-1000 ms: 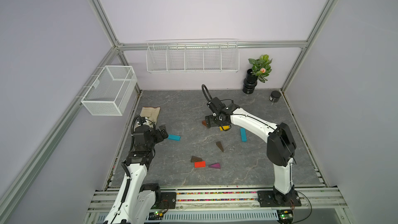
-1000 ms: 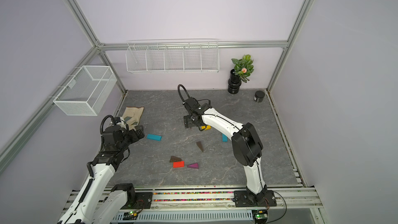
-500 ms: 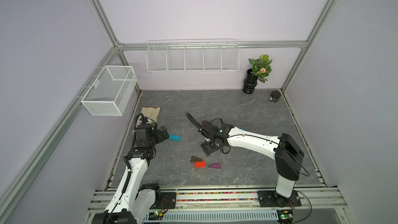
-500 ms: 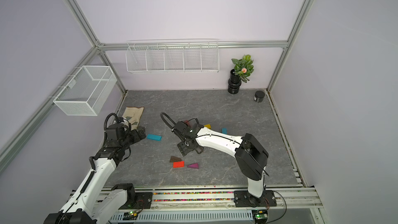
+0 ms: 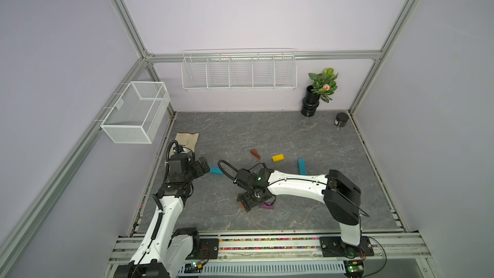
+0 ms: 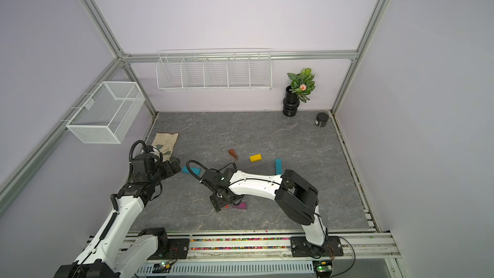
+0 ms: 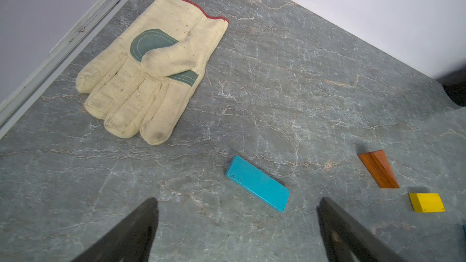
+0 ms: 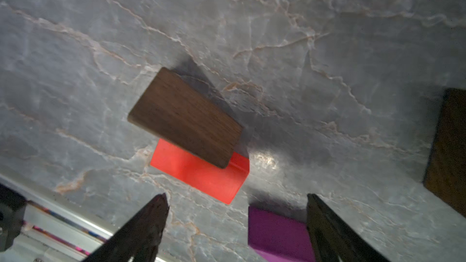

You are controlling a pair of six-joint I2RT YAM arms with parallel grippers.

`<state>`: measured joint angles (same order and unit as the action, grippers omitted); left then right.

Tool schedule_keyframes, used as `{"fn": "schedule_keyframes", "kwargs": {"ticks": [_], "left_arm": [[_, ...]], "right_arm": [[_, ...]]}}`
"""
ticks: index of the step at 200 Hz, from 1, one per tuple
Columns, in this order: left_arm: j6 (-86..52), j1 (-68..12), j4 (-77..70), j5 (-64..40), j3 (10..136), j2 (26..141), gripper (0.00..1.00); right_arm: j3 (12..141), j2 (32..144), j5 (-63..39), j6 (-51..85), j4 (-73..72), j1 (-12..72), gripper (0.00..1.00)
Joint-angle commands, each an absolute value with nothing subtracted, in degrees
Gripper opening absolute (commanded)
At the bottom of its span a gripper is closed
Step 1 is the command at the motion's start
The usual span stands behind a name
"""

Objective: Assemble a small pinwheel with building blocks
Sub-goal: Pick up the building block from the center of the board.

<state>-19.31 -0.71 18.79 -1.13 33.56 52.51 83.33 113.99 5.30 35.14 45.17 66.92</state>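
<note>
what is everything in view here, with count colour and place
teal bars: 2, teal, one table left, one mid right
yellow brick: 1, yellow, mid table
orange-brown wedge: 1, orange-brown, beside yellow brick
dark brown wedges: 2, dark brown, one by red brick, one nearby, seen only by right wrist
red brick: 1, red, table front
purple wedge: 1, purple, by red brick
work glove: 1, cream, far left
black jar: 1, black, far right corner
potted plant: 1, green, black vase, back wall
wire baskets: 2, white, one on back wall, one on left wall
table: 1, grey marbled
left gripper: 1, black, open, next to a teal bar
right gripper: 1, black, open, above red brick
</note>
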Motion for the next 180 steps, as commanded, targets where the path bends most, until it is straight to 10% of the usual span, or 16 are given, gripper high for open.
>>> {"fn": "schedule_keyframes", "kwargs": {"ticks": [1,85,180], "left_arm": [[-20.21,-0.92,19.50,-0.89,35.25,51.73,1.00],[-20.30,-0.92,18.30,-1.71,34.74,51.39,1.00],[-20.26,-0.88,18.48,-2.10,34.83,51.88,1.00]], "right_arm": [[86.27,116.17,4.07,38.48,46.39,67.64,0.90],[89.80,121.11,3.03,40.39,49.33,67.85,0.87],[87.28,119.04,6.43,39.58,49.66,67.17,0.56]]}}
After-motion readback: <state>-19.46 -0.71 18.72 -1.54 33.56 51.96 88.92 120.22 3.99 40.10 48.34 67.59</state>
